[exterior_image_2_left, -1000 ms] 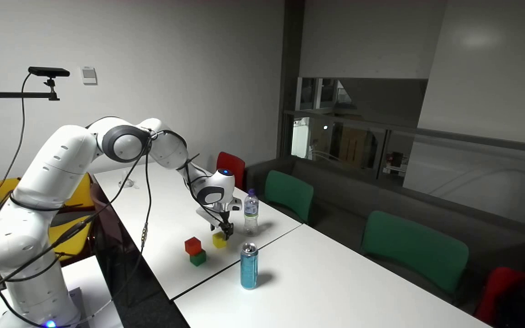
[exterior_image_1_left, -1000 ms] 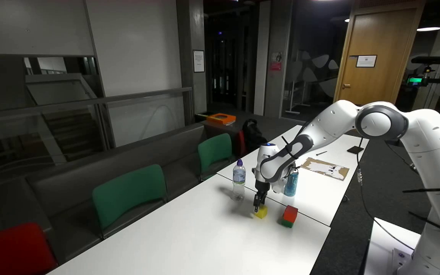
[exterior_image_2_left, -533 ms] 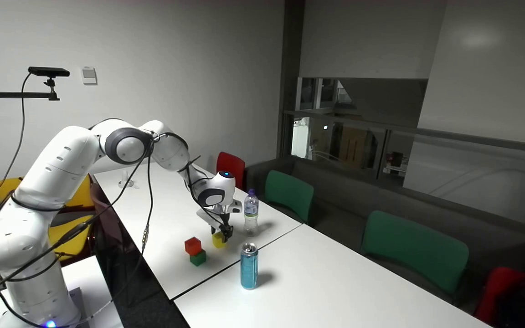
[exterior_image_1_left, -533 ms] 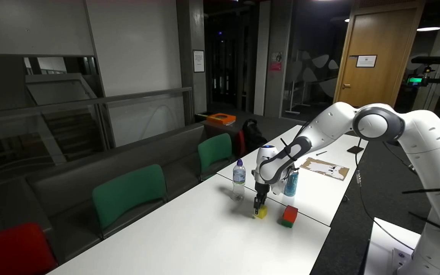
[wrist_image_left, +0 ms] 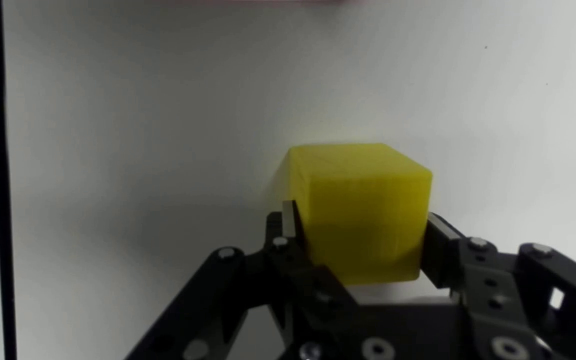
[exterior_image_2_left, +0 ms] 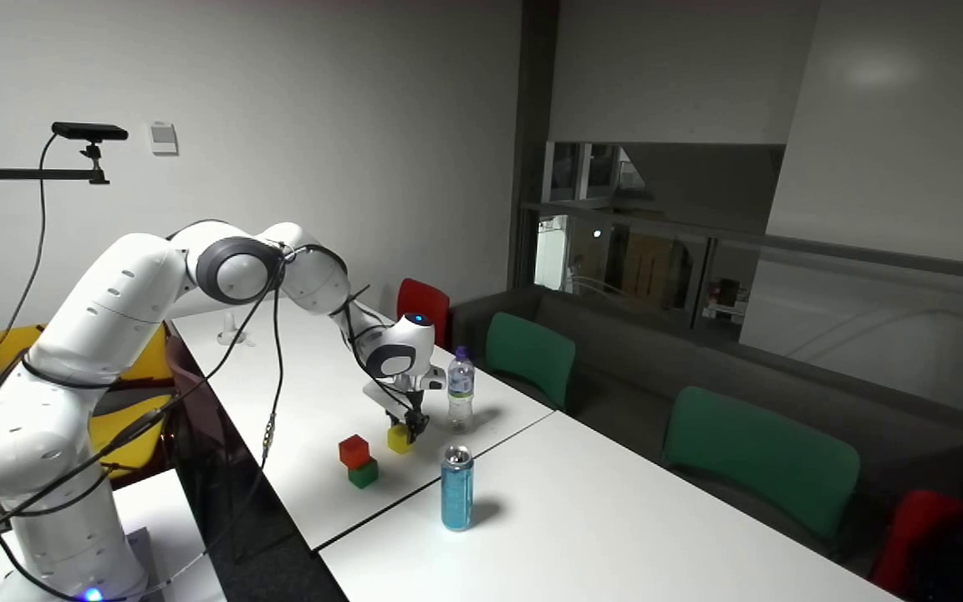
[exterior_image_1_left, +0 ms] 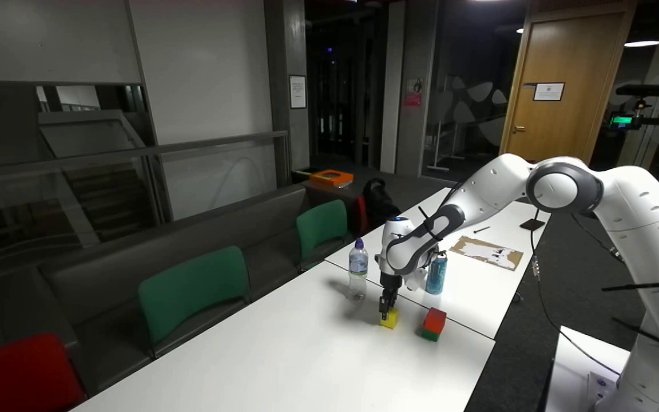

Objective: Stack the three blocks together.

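Observation:
The yellow block [wrist_image_left: 363, 200] fills the space between the fingers of my gripper [wrist_image_left: 364, 227], which is shut on its two opposite sides. In both exterior views this yellow block [exterior_image_2_left: 399, 440] is at table height; whether it touches the surface I cannot tell. Close by, the red block [exterior_image_2_left: 354, 451] sits on top of the green block [exterior_image_2_left: 364, 474], a little off-centre. From another angle, the red block [exterior_image_1_left: 435, 319] again covers the top of the green block [exterior_image_1_left: 431, 335]. Only a blurred reddish edge shows at the top of the wrist view.
A clear bottle [exterior_image_2_left: 461, 393] with a purple cap stands just beside the gripper. The blue can [exterior_image_2_left: 456, 489] is upright across the table seam. Further along the white table [exterior_image_1_left: 284, 366] lies a torn cardboard piece [exterior_image_1_left: 487, 253]. Cables hang from the arm.
The jaws have come together on the yellow block. It has shifted very slightly with the gripper. Red and green blocks, bottle and can have stayed where they were.

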Controlling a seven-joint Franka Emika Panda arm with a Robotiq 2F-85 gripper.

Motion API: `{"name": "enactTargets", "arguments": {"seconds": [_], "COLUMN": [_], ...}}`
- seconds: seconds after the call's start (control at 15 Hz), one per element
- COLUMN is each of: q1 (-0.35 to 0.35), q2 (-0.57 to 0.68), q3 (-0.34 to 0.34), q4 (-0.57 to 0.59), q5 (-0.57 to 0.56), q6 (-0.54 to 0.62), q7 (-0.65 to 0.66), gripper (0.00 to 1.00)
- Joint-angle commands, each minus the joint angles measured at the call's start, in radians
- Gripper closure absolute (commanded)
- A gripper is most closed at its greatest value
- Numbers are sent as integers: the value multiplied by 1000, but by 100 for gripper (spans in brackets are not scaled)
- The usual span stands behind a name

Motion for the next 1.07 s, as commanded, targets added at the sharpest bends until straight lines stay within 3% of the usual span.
{"name": "enactTargets", "arguments": {"seconds": [0.0,1.0], "q1": [-2,-1], "q2": [-3,-114], "q3": [-3,-55], "q4": [15,-114], "q5": [-15,-12], "q6": [-27,58], "q7": [-3,54], "gripper": [68,68]}}
